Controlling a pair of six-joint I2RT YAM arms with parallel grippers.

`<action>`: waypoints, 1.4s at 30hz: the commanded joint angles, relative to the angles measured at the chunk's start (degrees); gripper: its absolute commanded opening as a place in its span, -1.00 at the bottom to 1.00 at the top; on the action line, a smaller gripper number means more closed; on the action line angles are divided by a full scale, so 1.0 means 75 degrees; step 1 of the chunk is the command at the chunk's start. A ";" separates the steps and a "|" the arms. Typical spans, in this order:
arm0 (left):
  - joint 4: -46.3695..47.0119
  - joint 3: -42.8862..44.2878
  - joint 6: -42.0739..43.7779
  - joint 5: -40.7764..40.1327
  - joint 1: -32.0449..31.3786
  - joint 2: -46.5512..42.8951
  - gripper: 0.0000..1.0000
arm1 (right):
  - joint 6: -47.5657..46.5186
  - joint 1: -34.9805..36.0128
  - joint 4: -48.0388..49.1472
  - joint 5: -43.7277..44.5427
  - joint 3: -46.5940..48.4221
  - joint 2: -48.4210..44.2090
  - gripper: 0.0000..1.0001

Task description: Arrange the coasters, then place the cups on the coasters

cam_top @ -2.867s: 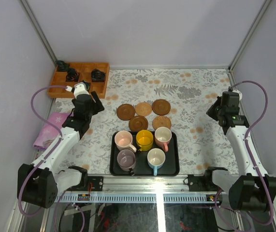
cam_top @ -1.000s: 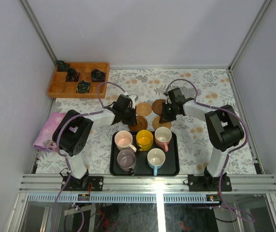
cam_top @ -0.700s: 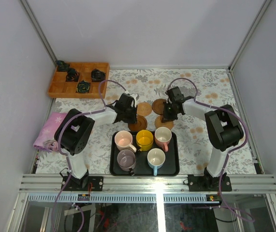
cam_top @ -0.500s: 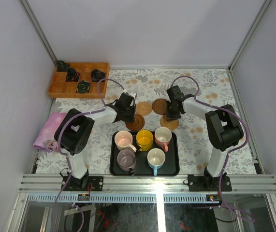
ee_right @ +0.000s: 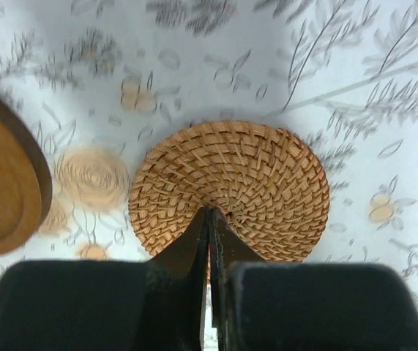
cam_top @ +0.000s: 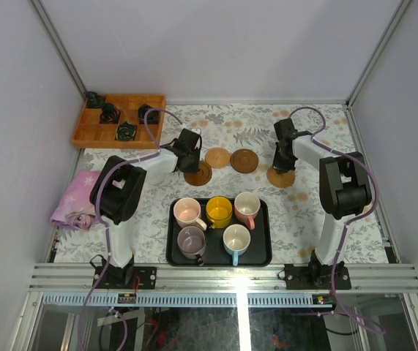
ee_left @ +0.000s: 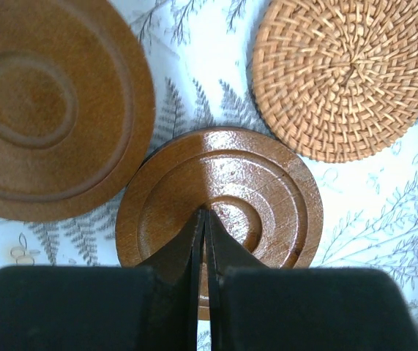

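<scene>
Left gripper (ee_left: 203,213): closed tight, tips pressed near the centre of the glossy coaster (ee_left: 252,194).
Right gripper (ee_right: 209,210): closed tight, tips down near the middle of the right woven coaster (ee_right: 230,183).
Glossy coaster: flat on the floral table (cam_top: 318,212), just beyond the far-left corner of the tray (cam_top: 261,252).
Hidden coaster (ee_left: 47,102): wooden, edge to edge with the glossy one in the left wrist view; overlap or mere contact, impossible to tell. Covered by the arm from above.
Middle woven coaster (cam_top: 217,157): just beside the glossy one, on its far side.
Ringed coaster (cam_top: 244,160): wooden, between the two woven ones, close to the middle one.
Right woven coaster: furthest right of the group, apart from the rest.
Cups (cam_top: 218,212): five, upright on the black tray, three in the far row and two in the near row; none on a coaster.
Box (cam_top: 121,121): wooden, far-left corner, small black objects inside.
Cloth (cam_top: 73,205): pink, at the table's left edge.
</scene>
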 commanded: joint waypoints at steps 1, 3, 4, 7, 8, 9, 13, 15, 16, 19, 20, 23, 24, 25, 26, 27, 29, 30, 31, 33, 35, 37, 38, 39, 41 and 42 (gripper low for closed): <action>-0.0652 0.0680 0.0356 -0.0155 0.0071 0.0725 -1.00 | -0.0389 -0.0233 -0.0058 0.0297 0.0766 0.0583 -1.00; -0.0708 0.0930 0.0400 -0.0045 0.0068 0.0881 -1.00 | -0.0478 -0.0280 -0.0080 0.0266 0.1109 0.0824 -1.00; -0.0727 0.1028 0.0413 0.0019 0.0072 0.0940 -1.00 | -0.0512 -0.0284 -0.0081 0.0248 0.1257 0.0928 -1.00; -0.0734 0.1258 0.0475 0.0259 0.0071 0.1118 -1.00 | -0.0583 -0.0312 -0.0083 0.0178 0.1637 0.1165 -1.00; -0.0740 0.1334 0.0494 0.0344 0.0071 0.1215 -1.00 | -0.0599 -0.0314 -0.0083 0.0131 0.1745 0.1229 -1.00; -0.0751 0.1404 0.0501 0.0468 0.0068 0.1291 -1.00 | -0.0622 -0.0332 -0.0064 0.0086 0.1826 0.1290 -1.00; -0.0753 0.1607 0.0452 0.0826 0.0072 0.1500 -1.00 | -0.0783 -0.0333 0.0069 -0.0102 0.2174 0.1439 -1.00; -0.0729 0.1648 0.0422 0.0941 0.0072 0.1562 -1.00 | -0.0846 -0.0327 0.0075 -0.0077 0.2331 0.1444 -1.00; -0.0723 0.1662 0.0415 0.0969 0.0062 0.1582 -1.00 | -0.0878 -0.0334 0.0060 -0.0072 0.2426 0.1414 -1.00; -0.0711 0.1656 0.0417 0.0943 0.0063 0.1582 -1.00 | -0.0983 -0.0332 0.0178 -0.0181 0.2378 0.1099 -1.00; -0.0696 0.1651 0.0410 0.0932 0.0060 0.1577 -1.00 | -0.1022 -0.0330 0.0295 -0.0264 0.2293 0.0950 -1.00; -0.0626 0.1645 0.0380 0.0971 0.0060 0.1561 -1.00 | -0.1133 -0.0318 0.0595 -0.0445 0.2097 0.0496 -1.00; -0.0609 0.1658 0.0365 0.0981 0.0060 0.1583 -1.00 | -0.1152 -0.0318 0.0668 -0.0543 0.2050 0.0359 -1.00; -0.0606 0.1683 0.0356 0.0983 0.0054 0.1605 -1.00 | -0.1160 -0.0319 0.0723 -0.0676 0.2015 0.0257 -1.00; -0.0614 0.1723 0.0351 0.0983 0.0059 0.1640 -1.00 | -0.1170 -0.0311 0.0769 -0.0856 0.1976 0.0177 -1.00; -0.0629 0.1746 0.0340 0.0984 0.0055 0.1657 -1.00 | -0.1166 -0.0295 0.0832 -0.1060 0.1938 0.0114 -1.00; -0.0656 0.1819 0.0318 0.1002 0.0054 0.1703 -1.00 | -0.1145 -0.0208 0.0924 -0.1500 0.1867 0.0091 -1.00; -0.0672 0.1841 0.0315 0.1013 0.0059 0.1721 -1.00 | -0.1147 -0.0136 0.0944 -0.1659 0.1860 0.0126 -1.00; -0.0681 0.1857 0.0315 0.1021 0.0059 0.1731 -1.00 | -0.1159 0.0011 0.0939 -0.1775 0.1878 0.0193 -1.00; -0.0687 0.1870 0.0306 0.1049 0.0060 0.1747 -1.00 | -0.1251 0.0328 0.0889 -0.1861 0.1942 0.0382 -1.00; -0.0687 0.1855 0.0294 0.1055 0.0064 0.1744 -1.00 | -0.1313 0.0679 0.0783 -0.1893 0.2074 0.0610 -1.00; -0.0687 0.1832 0.0280 0.1054 0.0051 0.1750 -1.00 | -0.1297 0.0960 0.0715 -0.1953 0.2179 0.0848 -1.00; -0.0687 0.1818 0.0271 0.1046 0.0058 0.1732 -1.00 | -0.1259 0.1037 0.0736 -0.2000 0.2209 0.0919 -1.00; -0.0687 0.1793 0.0262 0.1043 0.0055 0.1721 -1.00 | -0.1213 0.1105 0.0794 -0.2079 0.2212 0.0992 -1.00; -0.0685 0.1741 0.0256 0.1050 0.0055 0.1692 -1.00 | -0.1120 0.1163 0.0866 -0.2235 0.2236 0.1109 -1.00; -0.0677 0.1717 0.0256 0.1054 0.0049 0.1680 -1.00 | -0.1087 0.1165 0.0876 -0.2293 0.2255 0.1161 -1.00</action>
